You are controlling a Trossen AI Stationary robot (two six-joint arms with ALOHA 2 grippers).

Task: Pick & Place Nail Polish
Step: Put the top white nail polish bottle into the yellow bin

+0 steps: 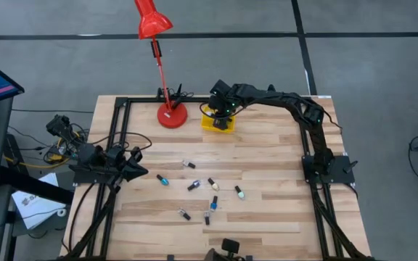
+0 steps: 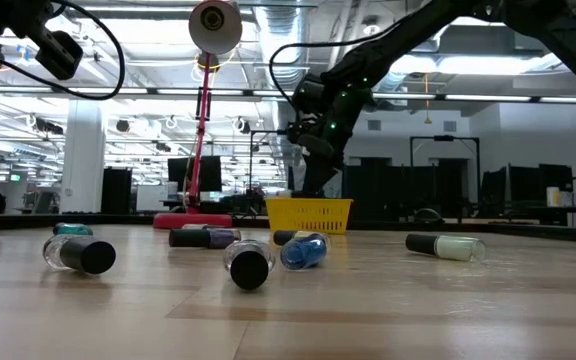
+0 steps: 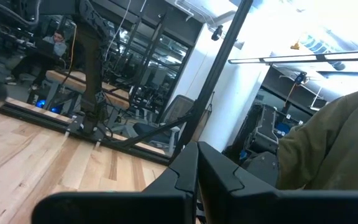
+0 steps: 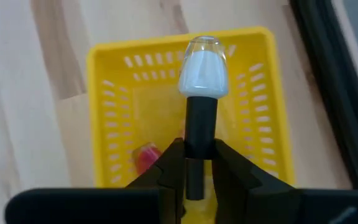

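My right gripper (image 1: pixel 222 110) hangs over the small yellow bin (image 1: pixel 218 123) at the table's far middle, shut on a pale blue nail polish bottle (image 4: pixel 204 71) with a black cap. A pink-red bottle (image 4: pixel 146 157) lies inside the bin (image 4: pixel 98 93). Several more bottles lie on their sides on the table's middle, among them a teal one (image 1: pixel 163 179), a pale green one (image 1: pixel 239 192) and a blue one (image 2: pixel 303 251). My left gripper (image 1: pixel 145 172) rests shut and empty at the table's left, its fingers (image 3: pixel 196 168) together. My right gripper pinches the bottle's black cap (image 4: pixel 199 134) between its two fingers. The fingers come from above and point down, lying across the bottle. The glass body sticks out sideways from the fingers, over the inside of the bin.
A red desk lamp stands with its base (image 1: pixel 171 114) just left of the bin, and its stem leans toward the far edge. Black frame rails (image 1: pixel 119 130) run along the table's left and right sides. Bare wood lies between the bin and the loose bottles.
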